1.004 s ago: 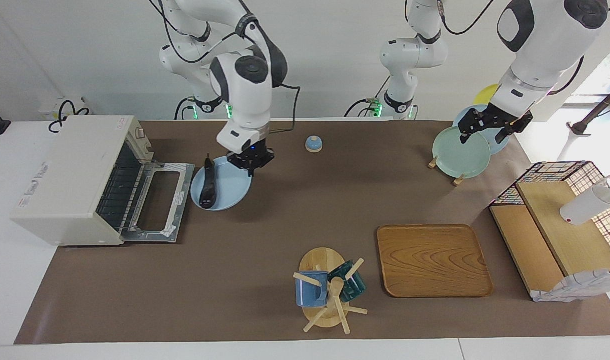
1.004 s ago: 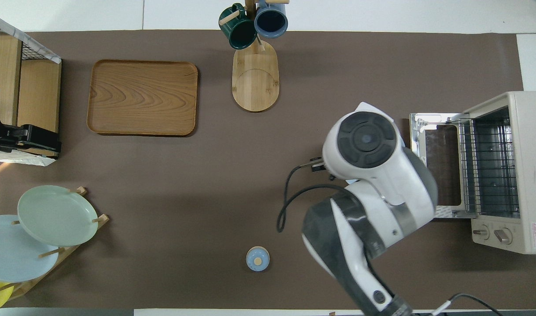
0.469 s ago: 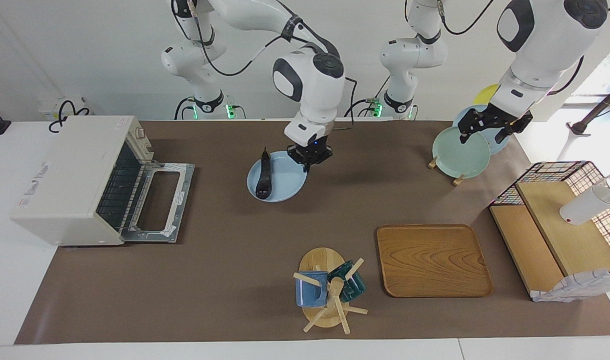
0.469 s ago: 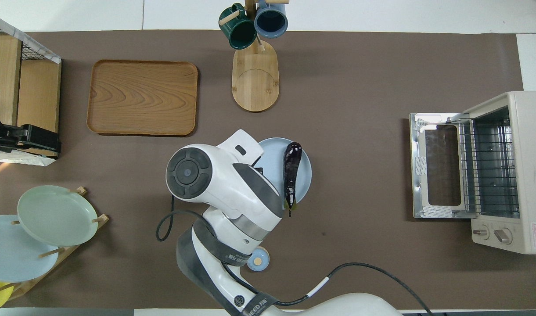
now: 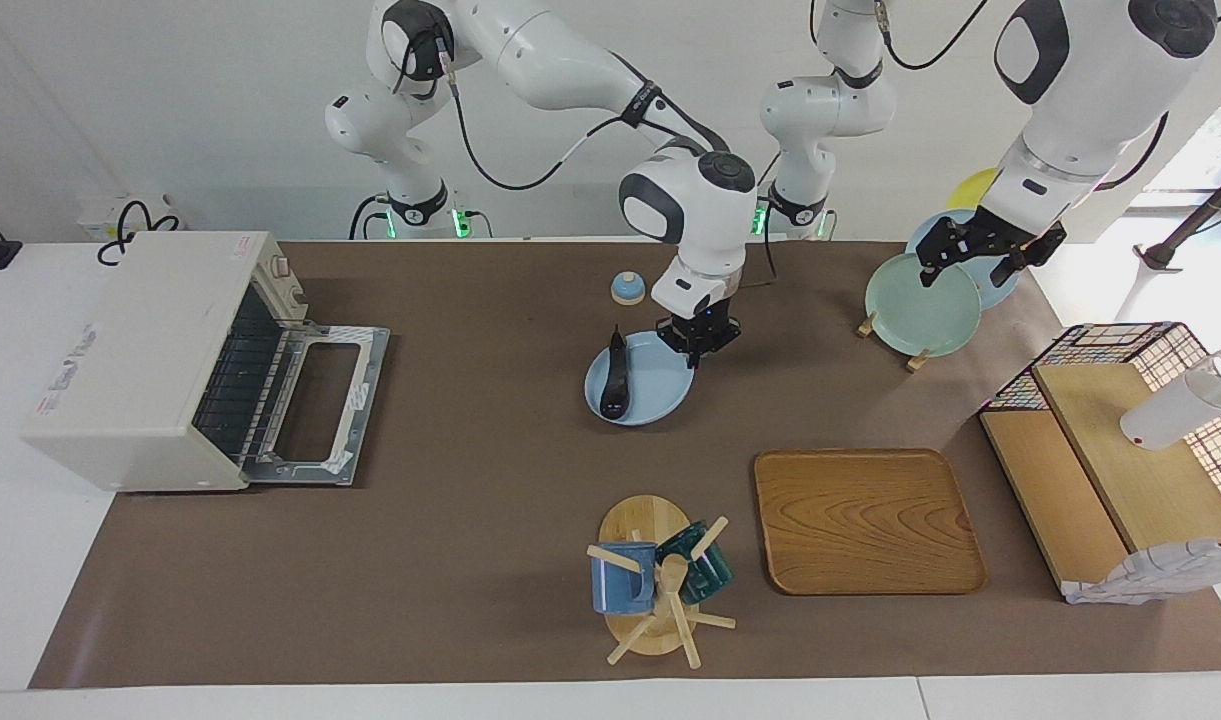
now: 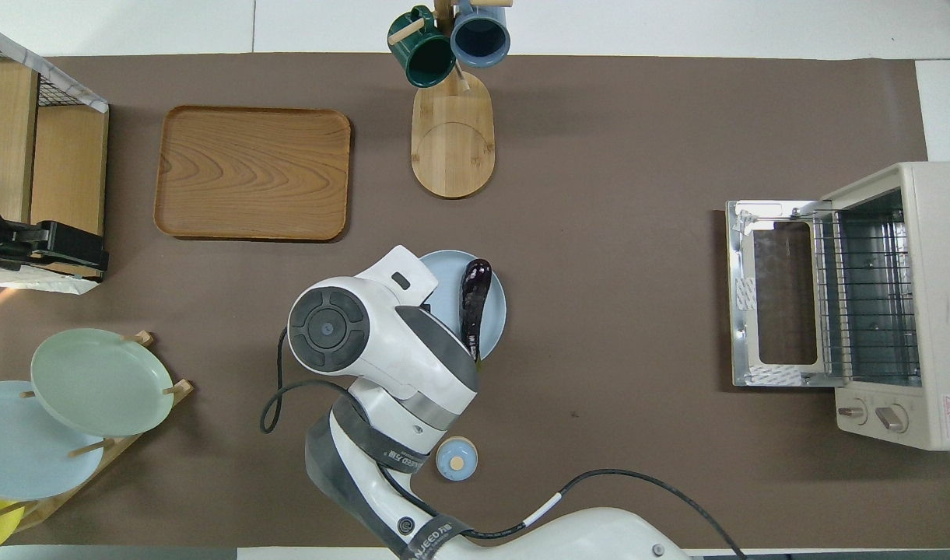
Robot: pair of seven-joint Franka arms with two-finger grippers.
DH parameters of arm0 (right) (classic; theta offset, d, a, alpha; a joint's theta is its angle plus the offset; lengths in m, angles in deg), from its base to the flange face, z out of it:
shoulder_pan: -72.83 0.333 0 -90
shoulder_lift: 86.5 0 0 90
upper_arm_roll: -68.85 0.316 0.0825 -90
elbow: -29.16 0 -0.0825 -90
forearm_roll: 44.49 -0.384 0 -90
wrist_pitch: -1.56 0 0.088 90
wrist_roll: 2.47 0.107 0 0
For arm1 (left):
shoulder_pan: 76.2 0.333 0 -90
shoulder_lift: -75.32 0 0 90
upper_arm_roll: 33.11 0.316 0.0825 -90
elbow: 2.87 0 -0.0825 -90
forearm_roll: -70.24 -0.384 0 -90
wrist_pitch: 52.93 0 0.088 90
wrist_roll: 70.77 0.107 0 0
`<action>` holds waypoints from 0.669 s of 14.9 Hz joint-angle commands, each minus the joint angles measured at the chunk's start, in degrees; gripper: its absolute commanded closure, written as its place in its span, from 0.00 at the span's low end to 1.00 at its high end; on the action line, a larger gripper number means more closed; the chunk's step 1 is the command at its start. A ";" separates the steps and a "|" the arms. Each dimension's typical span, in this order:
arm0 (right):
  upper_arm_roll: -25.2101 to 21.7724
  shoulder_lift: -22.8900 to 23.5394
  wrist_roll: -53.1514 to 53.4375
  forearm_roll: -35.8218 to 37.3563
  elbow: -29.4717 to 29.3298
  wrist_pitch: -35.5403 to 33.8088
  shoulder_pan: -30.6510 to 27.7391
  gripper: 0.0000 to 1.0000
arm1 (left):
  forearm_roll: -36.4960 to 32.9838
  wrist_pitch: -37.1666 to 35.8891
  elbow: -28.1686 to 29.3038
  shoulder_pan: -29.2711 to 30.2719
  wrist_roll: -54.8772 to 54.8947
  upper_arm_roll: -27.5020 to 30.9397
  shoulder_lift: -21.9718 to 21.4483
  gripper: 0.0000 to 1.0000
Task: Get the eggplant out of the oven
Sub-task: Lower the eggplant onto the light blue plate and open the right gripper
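The dark purple eggplant (image 5: 615,375) lies on a light blue plate (image 5: 662,388) at the middle of the table, well clear of the oven. My right gripper (image 5: 697,352) is shut on that plate's rim, at the side toward the left arm's end. I cannot tell whether the plate rests on the table or hangs just above it. In the overhead view the eggplant (image 6: 475,305) and plate (image 6: 496,311) show beside my right wrist, which hides the gripper. The cream oven (image 5: 145,350) stands at the right arm's end with its door (image 5: 320,400) folded down and its rack bare. My left gripper (image 5: 980,252) waits high up between the plate rack and the wire shelf.
A small blue bell (image 5: 627,288) sits nearer to the robots than the plate. A mug tree (image 5: 655,575) and a wooden tray (image 5: 865,520) lie farther out. A rack of plates (image 5: 920,305) and a wire shelf (image 5: 1120,470) stand at the left arm's end.
My right gripper has carried the plate with the eggplant from just in front of the oven door to the middle of the table. The left arm has not moved.
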 commanded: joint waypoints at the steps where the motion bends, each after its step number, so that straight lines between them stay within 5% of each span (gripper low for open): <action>1: 0.88 -1.82 1.04 -5.75 4.49 4.63 -1.14 0.78 | -1.16 -0.99 -0.40 0.03 -0.24 0.10 -0.21 0.00; 6: 0.62 -2.78 -1.23 1.06 -3.06 -7.91 -2.19 0.77 | -1.16 -0.19 -0.40 0.03 -0.42 0.11 -0.12 0.00; 10: 0.27 -11.65 -9.14 3.01 1.92 -18.90 -11.04 0.86 | -0.90 -0.02 -0.40 -0.32 -1.47 0.11 -0.12 0.00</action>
